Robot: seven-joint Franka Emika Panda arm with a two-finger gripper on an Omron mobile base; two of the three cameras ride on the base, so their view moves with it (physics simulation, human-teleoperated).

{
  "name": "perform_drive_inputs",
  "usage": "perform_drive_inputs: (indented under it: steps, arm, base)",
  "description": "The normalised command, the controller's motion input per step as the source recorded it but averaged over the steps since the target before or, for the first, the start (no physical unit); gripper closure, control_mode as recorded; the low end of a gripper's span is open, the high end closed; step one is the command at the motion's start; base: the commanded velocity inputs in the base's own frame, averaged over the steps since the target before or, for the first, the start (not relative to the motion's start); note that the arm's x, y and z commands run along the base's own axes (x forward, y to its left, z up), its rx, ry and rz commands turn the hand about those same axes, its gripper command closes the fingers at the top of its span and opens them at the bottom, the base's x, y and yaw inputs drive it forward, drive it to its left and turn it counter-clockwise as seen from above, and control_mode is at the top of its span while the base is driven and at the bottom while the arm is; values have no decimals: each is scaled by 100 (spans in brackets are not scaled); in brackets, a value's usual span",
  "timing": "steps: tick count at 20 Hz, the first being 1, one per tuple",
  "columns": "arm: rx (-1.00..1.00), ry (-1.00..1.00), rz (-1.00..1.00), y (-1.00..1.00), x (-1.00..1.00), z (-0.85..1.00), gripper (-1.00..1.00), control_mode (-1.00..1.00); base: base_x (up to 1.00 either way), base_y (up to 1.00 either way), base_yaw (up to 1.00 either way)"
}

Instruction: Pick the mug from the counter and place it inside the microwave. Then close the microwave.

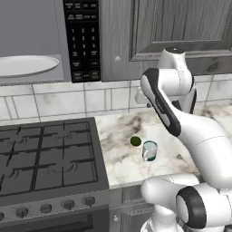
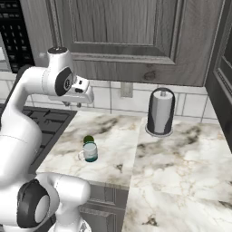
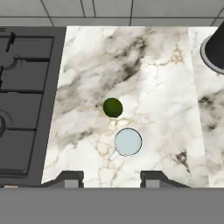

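The mug (image 1: 149, 151) (image 2: 90, 152) stands upright on the marble counter (image 1: 118, 165), near its front edge and right of the stove. In the hand view the mug (image 3: 128, 141) shows from above as a pale circle, just above my gripper (image 3: 111, 179), whose two tips are spread wide with nothing between them. My gripper (image 2: 73, 104) hangs high over the front of the counter, well above the mug and pointing down. The microwave (image 1: 31, 41) is mounted up at the left, its inside open to view with the white plate (image 1: 25, 66) and the black button panel (image 1: 83, 38).
A small dark green round object (image 1: 135, 141) (image 3: 113, 107) lies just behind the mug. The black stove (image 1: 45, 154) borders the counter on the left. A paper towel holder (image 2: 161, 112) stands at the back right. Grey cabinets (image 2: 136, 31) hang above.
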Motion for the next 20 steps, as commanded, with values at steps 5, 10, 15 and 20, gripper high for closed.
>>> perform_drive_inputs:
  steps: [5,10,15,20]
  arm:
    - [0,0,-2,0,-27,-1,-100,-100]
    - [0,2,-9,0,-42,-14,-100,-100]
    - [0,6,-17,0,-28,-15,-100,-100]
    - [0,6,-25,0,-2,-10,-100,-100]
  base:
    - [0,0,0]
    - [0,0,0]
    - [0,0,0]
    - [0,0,0]
